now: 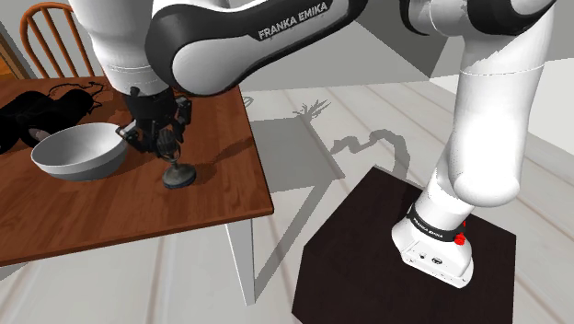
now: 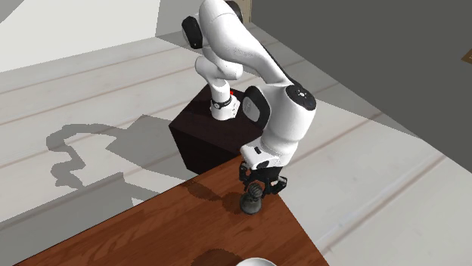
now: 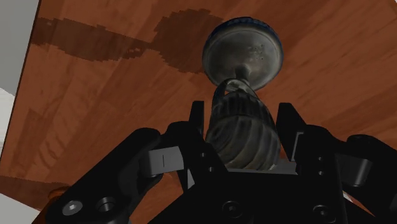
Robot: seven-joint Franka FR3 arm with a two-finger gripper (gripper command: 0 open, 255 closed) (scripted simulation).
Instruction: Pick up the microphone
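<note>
A grey microphone (image 1: 171,152) stands upright on its round base (image 1: 178,175) on the brown wooden table (image 1: 138,221), near the edge at the shoulder view's right. My black gripper (image 1: 164,136) comes down on it from above. In the wrist view the ribbed head of the microphone (image 3: 242,130) sits between the two fingers of the gripper (image 3: 245,118), which press its sides. The base (image 3: 242,51) rests on the table (image 3: 95,95) beyond the head. In the second exterior view the gripper (image 2: 259,187) sits on the microphone (image 2: 252,201) near the table's corner.
A grey bowl (image 1: 78,155) lies just to the shoulder view's left of the microphone, its rim close to the gripper. Behind it lies a black heap (image 1: 37,110), with a wooden chair (image 1: 57,37) beyond. The dark stand (image 1: 405,248) sits on the pale floor off the table's edge.
</note>
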